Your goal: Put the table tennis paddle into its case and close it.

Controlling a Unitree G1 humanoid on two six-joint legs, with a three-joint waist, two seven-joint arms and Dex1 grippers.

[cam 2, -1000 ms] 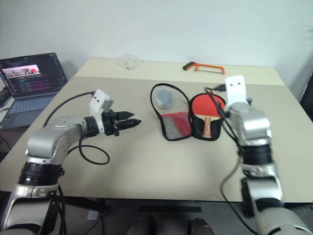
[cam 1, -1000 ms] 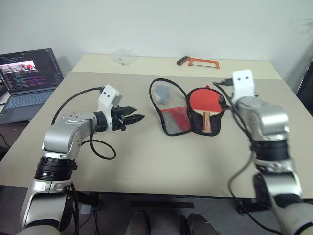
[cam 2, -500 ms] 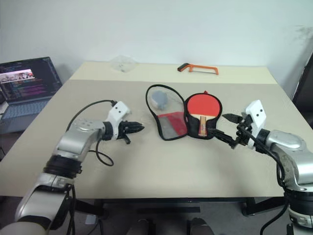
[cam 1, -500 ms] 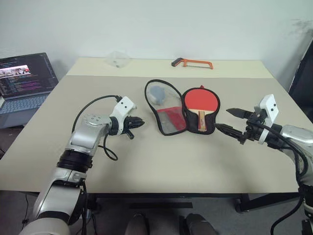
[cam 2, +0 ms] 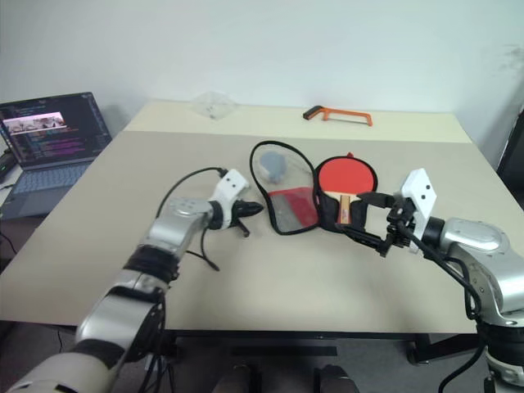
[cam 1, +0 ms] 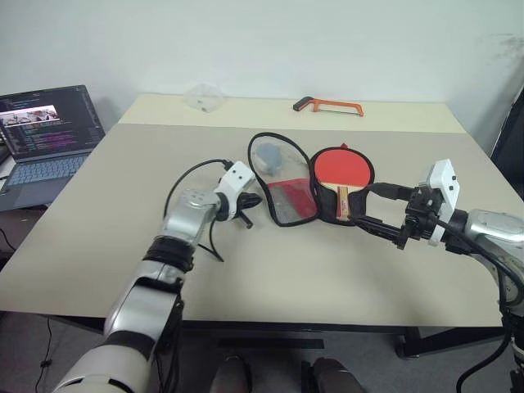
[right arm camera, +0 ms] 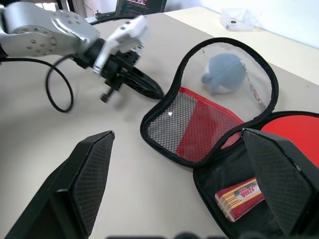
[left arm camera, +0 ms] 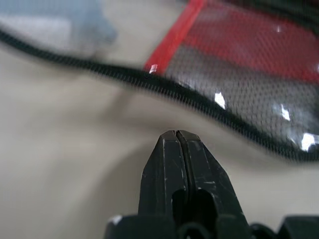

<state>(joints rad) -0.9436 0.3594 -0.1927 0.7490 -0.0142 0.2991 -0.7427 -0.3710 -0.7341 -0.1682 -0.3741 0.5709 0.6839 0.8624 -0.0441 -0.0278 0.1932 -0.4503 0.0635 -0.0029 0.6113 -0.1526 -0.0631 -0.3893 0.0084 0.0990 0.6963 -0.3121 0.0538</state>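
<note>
On a beige table [cam 1: 246,270], the case [cam 1: 282,184] lies unzipped and spread flat, its clear-and-mesh lid half folded out to the robot's left. The table tennis paddle [cam 1: 341,173] rests in the case's right half, red face up, its striped handle pointing toward the robot. A grey-blue ball [cam 1: 268,153] (seemingly tucked behind the clear panel of the lid) sits at the far end of the open flap.

The left gripper [cam 2: 254,210] has its two black fingers pressed together on nothing, the tip just beside the lid's black zipper edge; contact cannot be told. The right gripper [cam 1: 379,206] holds its fingers spread wide and empty, near the case's right edge and aimed at the paddle's handle.

An orange-framed hacksaw [cam 1: 329,105] and a clear plastic bag [cam 1: 203,97] lie at the table's far end. An open laptop [cam 1: 45,131] stands off the table's left side.
</note>
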